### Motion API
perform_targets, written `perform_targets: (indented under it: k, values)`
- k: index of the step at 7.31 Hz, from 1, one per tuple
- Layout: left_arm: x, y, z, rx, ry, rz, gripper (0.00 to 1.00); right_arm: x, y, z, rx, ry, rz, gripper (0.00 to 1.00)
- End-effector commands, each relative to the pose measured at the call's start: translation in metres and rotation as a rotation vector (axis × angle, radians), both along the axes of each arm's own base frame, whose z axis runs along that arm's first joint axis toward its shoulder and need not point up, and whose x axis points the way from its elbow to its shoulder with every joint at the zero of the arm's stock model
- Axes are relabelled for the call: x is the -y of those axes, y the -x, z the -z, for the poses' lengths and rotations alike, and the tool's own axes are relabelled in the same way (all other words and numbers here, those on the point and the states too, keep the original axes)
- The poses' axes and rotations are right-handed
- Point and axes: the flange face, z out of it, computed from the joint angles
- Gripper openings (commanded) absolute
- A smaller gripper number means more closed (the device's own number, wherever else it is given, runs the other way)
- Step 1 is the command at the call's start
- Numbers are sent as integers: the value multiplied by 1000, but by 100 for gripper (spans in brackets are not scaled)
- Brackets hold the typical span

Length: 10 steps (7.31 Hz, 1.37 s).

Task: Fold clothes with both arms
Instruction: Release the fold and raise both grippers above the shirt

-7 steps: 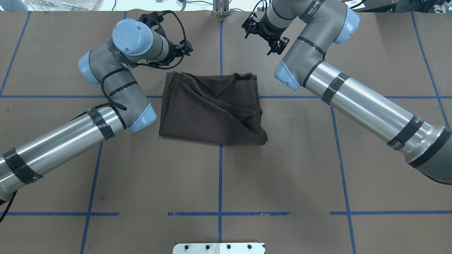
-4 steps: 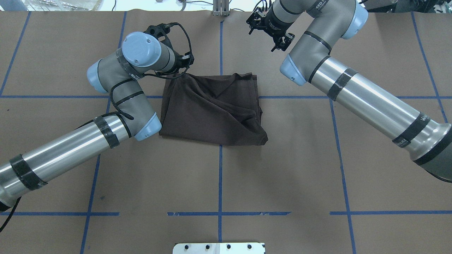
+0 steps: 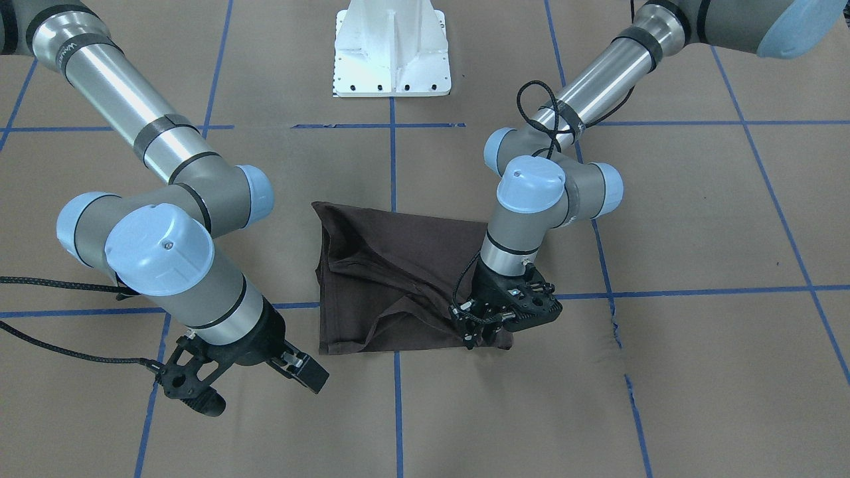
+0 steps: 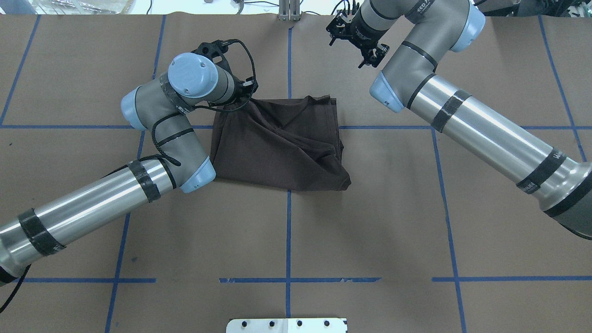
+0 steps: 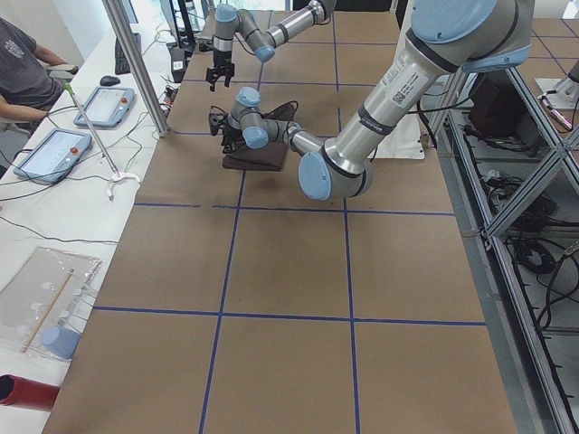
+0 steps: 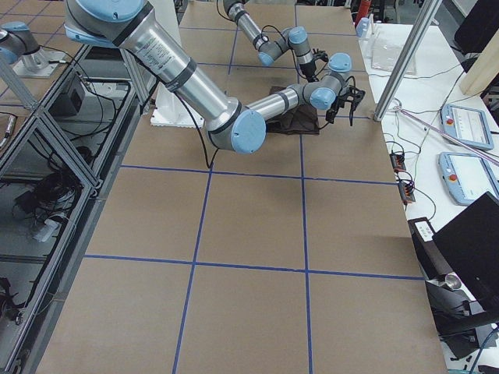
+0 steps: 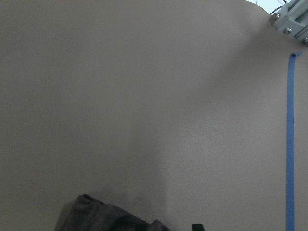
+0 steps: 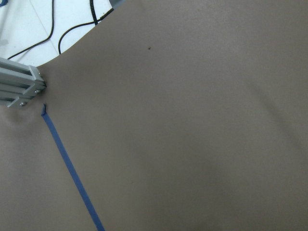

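Observation:
The dark grey-brown T-shirt (image 4: 282, 141) lies folded into a rough rectangle at the middle of the brown table; it also shows in the front view (image 3: 392, 279). My left gripper (image 3: 479, 332) is down at the shirt's far left corner, partly hidden under its wrist in the overhead view (image 4: 240, 95), and is partly closed and closing. The left wrist view shows only a scrap of the shirt (image 7: 101, 219) at its bottom edge. My right gripper (image 3: 255, 392) is open and empty above bare table beyond the shirt's far right corner; it also shows overhead (image 4: 355, 41).
The white pedestal base (image 3: 392, 50) stands at the robot's side. Blue tape lines (image 4: 288, 231) grid the brown table cover. An aluminium post (image 4: 289, 9) stands at the far edge. A seated person (image 5: 23, 63) and tablets (image 5: 104, 104) are beyond it.
My left arm has swung in and its gripper has come down onto the shirt's far left corner. My right gripper has moved a little farther from the shirt, toward the far edge.

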Motion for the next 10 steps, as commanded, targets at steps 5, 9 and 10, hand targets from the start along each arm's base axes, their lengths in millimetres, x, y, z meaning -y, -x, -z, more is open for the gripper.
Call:
perform_targets:
  k: [5, 9, 10]
  values:
    - [12, 14, 10, 16, -6, 18, 0, -1, -1, -11, -7, 10, -1, 100]
    - [63, 78, -19, 170, -2, 47, 0, -2, -1, -10, -4, 9, 1, 100]
    - [63, 77, -20, 167, -6, 45, 0, 2, -7, -11, -5, 12, -5, 100]
